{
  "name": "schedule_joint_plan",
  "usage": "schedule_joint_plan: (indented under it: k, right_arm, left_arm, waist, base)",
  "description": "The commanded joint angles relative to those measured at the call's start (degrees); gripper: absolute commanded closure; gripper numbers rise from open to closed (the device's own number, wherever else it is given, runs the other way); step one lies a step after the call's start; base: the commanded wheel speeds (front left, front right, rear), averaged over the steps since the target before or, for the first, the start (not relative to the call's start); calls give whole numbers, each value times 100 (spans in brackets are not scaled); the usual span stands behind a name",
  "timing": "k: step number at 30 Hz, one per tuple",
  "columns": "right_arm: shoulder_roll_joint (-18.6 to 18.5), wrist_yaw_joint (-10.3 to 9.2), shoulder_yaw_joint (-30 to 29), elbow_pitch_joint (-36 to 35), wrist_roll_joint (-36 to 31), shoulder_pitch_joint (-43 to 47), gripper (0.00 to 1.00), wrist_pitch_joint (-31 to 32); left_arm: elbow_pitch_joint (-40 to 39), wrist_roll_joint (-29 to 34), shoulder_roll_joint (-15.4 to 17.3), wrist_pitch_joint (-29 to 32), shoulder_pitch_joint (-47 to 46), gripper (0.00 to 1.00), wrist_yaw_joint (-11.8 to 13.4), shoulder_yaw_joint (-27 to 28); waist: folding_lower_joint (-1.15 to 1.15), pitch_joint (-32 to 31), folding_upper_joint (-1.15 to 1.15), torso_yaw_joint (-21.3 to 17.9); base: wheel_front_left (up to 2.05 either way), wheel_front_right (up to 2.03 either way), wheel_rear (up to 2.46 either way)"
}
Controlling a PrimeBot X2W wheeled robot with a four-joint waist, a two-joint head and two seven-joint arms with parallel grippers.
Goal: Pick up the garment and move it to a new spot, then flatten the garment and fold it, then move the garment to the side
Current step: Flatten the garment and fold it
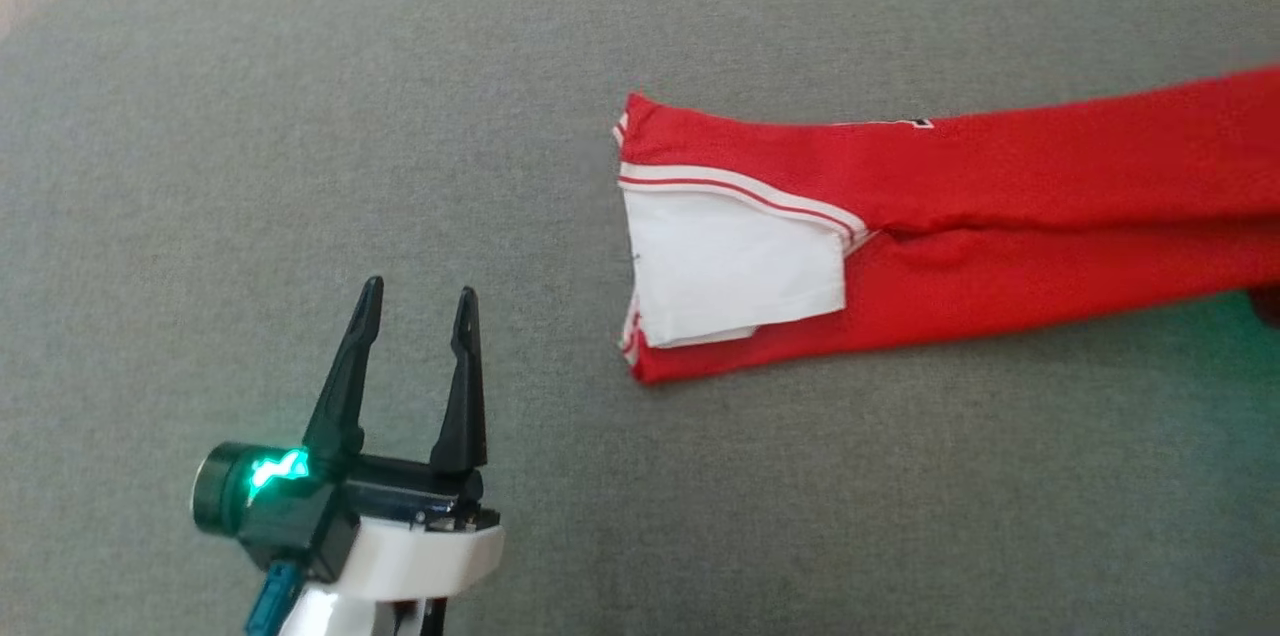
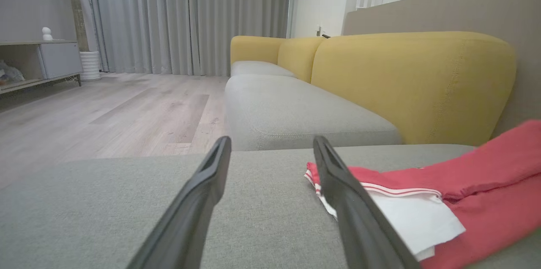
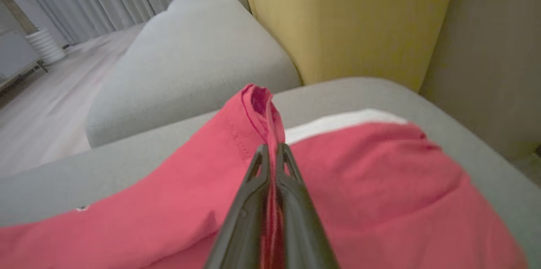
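Observation:
The garment [image 1: 980, 216] is red with a white panel and white stripes, lying folded lengthwise on the grey cushion [image 1: 300, 166] and running off the right edge of the head view. My left gripper [image 1: 418, 306] stands open at the lower left, well left of the cloth, with nothing between its fingers. In the left wrist view the garment [image 2: 486, 176] lies just right of my open left gripper [image 2: 270, 144]. My right gripper [image 3: 272, 147] is shut on a raised pinch of the garment [image 3: 380, 176], and a ridge of red fabric stands up past its tips.
Yellow backrests [image 2: 410, 83] and a second grey seat [image 2: 296, 112] lie beyond the cushion. Pale wood floor [image 2: 105, 108], curtains and a low cabinet [image 2: 38, 61] are to the left. A beige wall panel [image 3: 494, 49] borders the cushion's far side.

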Motion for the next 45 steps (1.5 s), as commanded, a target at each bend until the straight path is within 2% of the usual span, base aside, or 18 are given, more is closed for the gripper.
schedule_joint_plan:
  k: [1,5,9,11,12,16,20,24,25,26,27,30,35,45]
  right_arm:
    - [-165,-4,32,-515,32,-136,100,154]
    - [137,-4,45,-1731,230,-136,100,718]
    - [760,-4,392,-2917,375,-34,100,1237]
    - [1090,-4,691,-3288,354,-7,100,1428]
    - [1090,-4,691,-3288,354,-7,100,1428]
    - [1718,-4,1376,-3411,200,-116,100,1621]
    - [2190,-4,2017,-2994,7,-341,100,1632]
    - [2404,-4,2528,-2395,-151,-462,100,1607]
    - [2438,-4,2628,-2235,-212,-482,88,1577]
    - [2470,-4,2702,-2086,-255,-497,12,1513]
    - [2500,-4,2723,-1948,-280,-510,0,1407]
    - [2557,-4,2743,-1705,-211,-554,0,964]
    - [2530,-4,2716,-1788,-13,-607,0,295]
    - [1360,-4,2181,-1875,-326,306,0,-1352]
  left_arm:
    - [-150,85,-39,-29,5,0,-61,260]
    - [-83,134,-97,-29,29,0,-182,323]
    - [-27,164,-154,-29,25,0,-282,318]
    - [-4,175,-177,-29,13,0,-322,312]
    - [-4,175,-177,-29,13,0,-322,312]
    - [39,181,-209,-29,-32,0,-394,309]
    - [97,175,-231,-29,-117,0,-448,257]
    - [135,138,-243,-29,-184,0,-447,228]
    - [144,128,-245,-29,-193,0,-442,223]
    - [147,114,-247,-29,-201,0,-428,222]
    - [149,84,-248,-29,-212,0,-413,207]
    - [151,3,-249,-29,-237,0,-353,144]
    - [146,-31,-250,-29,-183,0,-256,153]
    - [356,-36,-250,-29,134,0,-180,387]
  waist:
    - [0,-44,0,-44]
    - [0,-93,0,-64]
    - [0,-120,0,-19]
    - [0,-114,0,19]
    - [0,-114,0,19]
    - [0,-69,0,133]
    - [0,-3,0,336]
    - [0,74,0,528]
    - [0,88,0,568]
    - [0,101,0,603]
    - [0,111,0,634]
    - [0,107,0,692]
    - [0,-38,0,571]
    - [0,-822,0,95]
  base:
    - [0,0,0]
    - [0,0,0]
    - [0,0,0]
    - [0,0,0]
    - [0,0,0]
    - [0,0,0]
    - [0,0,0]
    - [0,0,0]
    - [0,0,0]
    - [0,0,0]
    - [0,0,0]
    - [0,0,0]
    - [0,0,0]
    - [0,0,0]
